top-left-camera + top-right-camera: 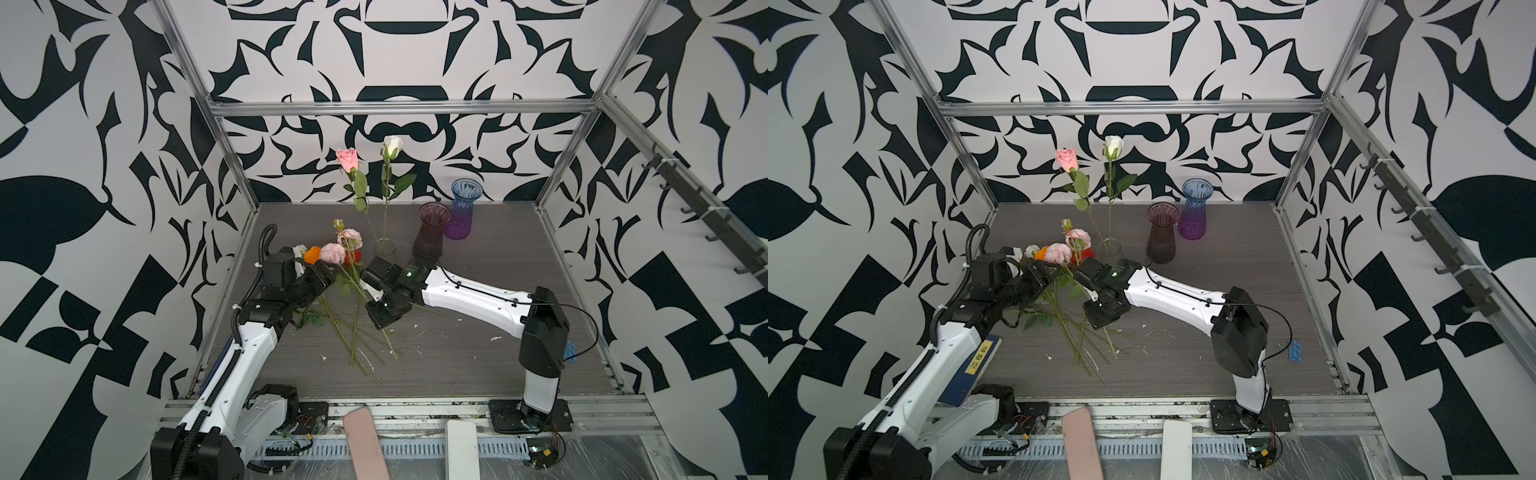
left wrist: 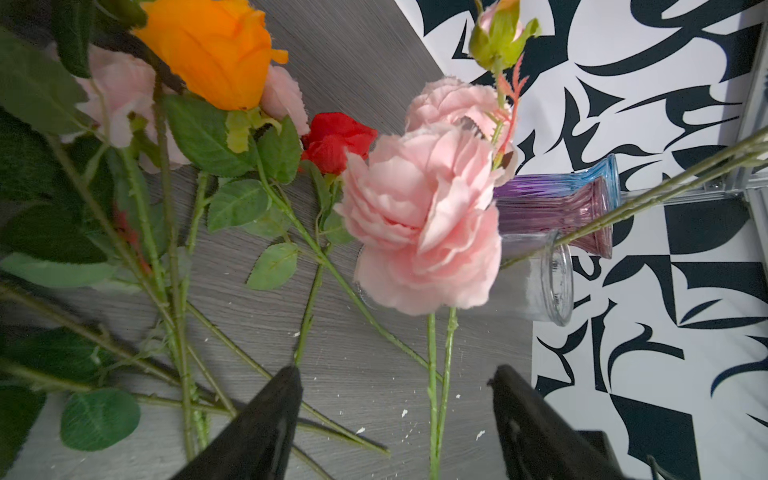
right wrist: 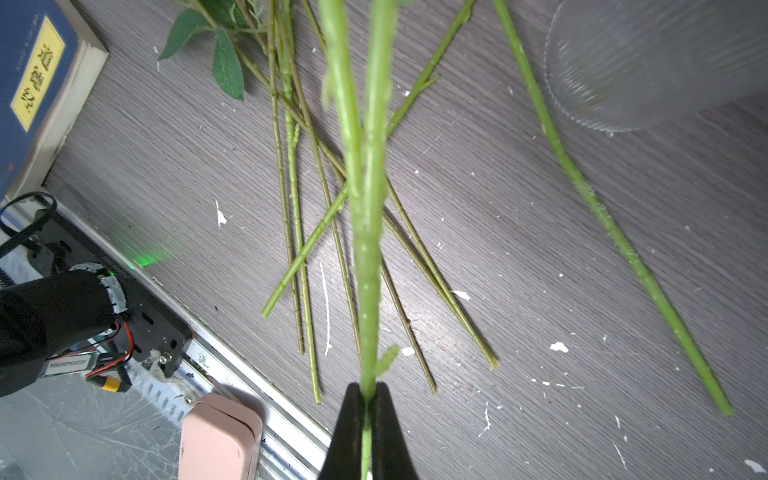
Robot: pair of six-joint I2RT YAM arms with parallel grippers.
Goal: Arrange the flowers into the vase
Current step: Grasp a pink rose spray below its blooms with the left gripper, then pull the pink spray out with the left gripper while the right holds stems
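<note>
The flowers lie in a pile (image 1: 332, 253) left of the table's middle, with orange (image 2: 208, 45), red (image 2: 336, 141) and pink blooms among them. A clear glass vase (image 1: 384, 248) behind the pile holds a pink rose (image 1: 347, 160) and a white rose (image 1: 392, 145) upright. My right gripper (image 3: 365, 390) is shut on the forked green stem (image 3: 368, 249) of a pink ruffled bloom (image 2: 419, 224), lifted off the table. My left gripper (image 2: 397, 374) is open, and that stem (image 2: 436, 395) passes between its fingers untouched. In both top views the two grippers (image 1: 328, 276) (image 1: 365, 289) meet at the pile.
A dark purple vase (image 1: 432, 235) and a blue-to-purple vase (image 1: 461, 210) stand right of the clear one. Loose stems (image 3: 299, 249) fan toward the front edge. A blue book (image 1: 976, 365) lies under the left arm. Pink (image 1: 365, 444) and white (image 1: 461, 449) paddles sit on the front rail.
</note>
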